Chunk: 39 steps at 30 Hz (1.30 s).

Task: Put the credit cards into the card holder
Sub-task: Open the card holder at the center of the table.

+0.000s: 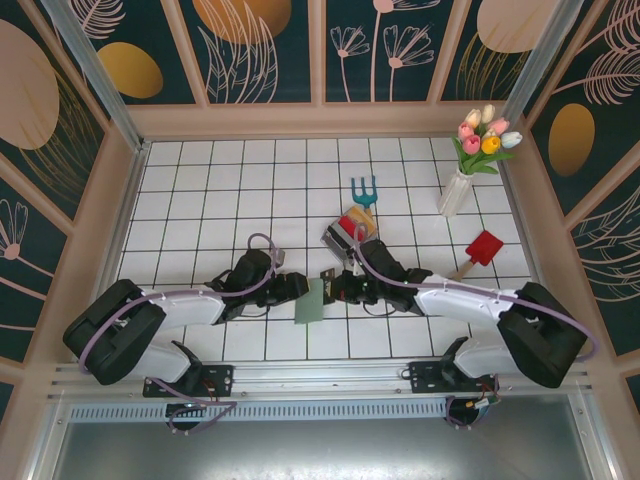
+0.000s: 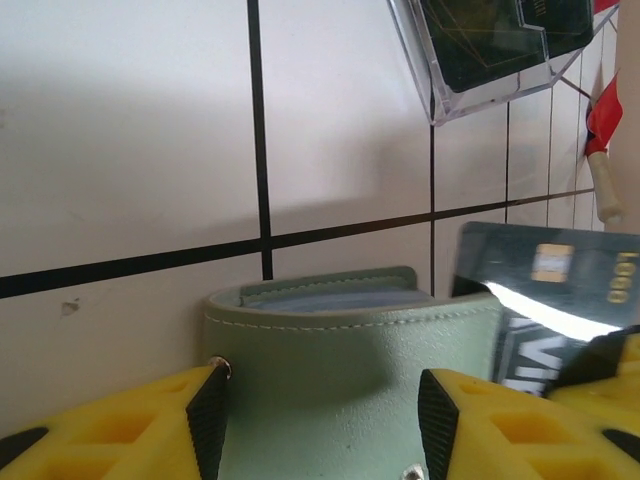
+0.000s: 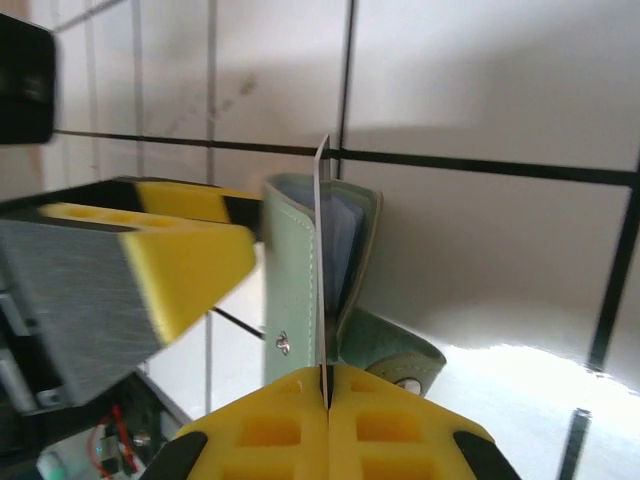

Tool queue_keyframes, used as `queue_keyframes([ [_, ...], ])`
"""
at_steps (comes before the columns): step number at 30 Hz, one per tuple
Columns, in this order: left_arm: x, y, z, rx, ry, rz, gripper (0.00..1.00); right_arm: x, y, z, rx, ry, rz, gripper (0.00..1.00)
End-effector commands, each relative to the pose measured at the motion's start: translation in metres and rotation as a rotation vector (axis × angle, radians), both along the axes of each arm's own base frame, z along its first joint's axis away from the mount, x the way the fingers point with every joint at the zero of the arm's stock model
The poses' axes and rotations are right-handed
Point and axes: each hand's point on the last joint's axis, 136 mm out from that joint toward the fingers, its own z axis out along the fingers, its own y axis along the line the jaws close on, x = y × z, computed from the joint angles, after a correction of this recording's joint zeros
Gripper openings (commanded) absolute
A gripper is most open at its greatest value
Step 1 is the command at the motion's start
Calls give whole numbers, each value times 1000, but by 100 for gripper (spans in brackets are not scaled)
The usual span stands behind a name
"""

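The sage-green card holder (image 2: 350, 340) stands on edge just above the tiles, its flaps parted at the top. My left gripper (image 2: 320, 400) is part open around it, a black pad on each side. In the top view it is at mid-table (image 1: 310, 300) between both grippers. My right gripper (image 3: 327, 372) is shut on a dark credit card (image 3: 321, 200), which I see edge-on. The card's far end sits in the gap between the card holder's (image 3: 290, 270) flaps. From the left wrist the same card (image 2: 545, 285) shows its chip and pale lettering beside the holder.
A clear rack (image 1: 350, 228) of upright cards stands just behind the grippers. A teal hand fork (image 1: 365, 190) lies further back. A red trowel (image 1: 483, 250) and a white vase of tulips (image 1: 458, 190) are at the right. Wooden walls ring the tiled table.
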Motion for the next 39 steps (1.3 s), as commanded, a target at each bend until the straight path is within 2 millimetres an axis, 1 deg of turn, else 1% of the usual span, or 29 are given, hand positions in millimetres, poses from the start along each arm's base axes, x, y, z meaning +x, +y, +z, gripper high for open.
queue_keyframes([
  [1,3,-10,13,-30,-19,-18,56,3,9,26,125,-32,2,0],
  [3,3,-11,13,-31,-20,-19,57,2,10,26,135,-25,-1,0],
  [7,5,-13,20,-42,-32,-26,58,2,9,20,122,-8,-10,0],
  [11,4,-12,20,-30,-33,-28,59,3,9,15,115,1,-14,0],
  [12,3,-13,22,-36,-33,-34,61,3,10,16,119,2,-10,0],
  [15,2,-16,32,-64,-52,-57,62,7,15,21,140,-2,-19,0],
  [18,1,-15,43,-60,-76,-67,63,12,18,26,159,-7,-29,0],
  [19,0,-13,46,-51,-86,-71,68,13,19,28,163,-6,-33,0],
  [22,-4,-11,49,-35,-94,-97,69,15,22,30,183,-2,-33,0],
  [26,-13,-13,44,0,-62,-151,69,14,26,32,205,9,-21,0],
  [32,-22,-3,38,166,-49,-196,70,15,29,33,218,11,-12,0],
  [37,-36,-7,34,252,-43,-256,68,15,30,31,217,16,-11,0],
  [39,-38,-5,31,308,-47,-267,67,16,31,30,215,18,-11,0],
])
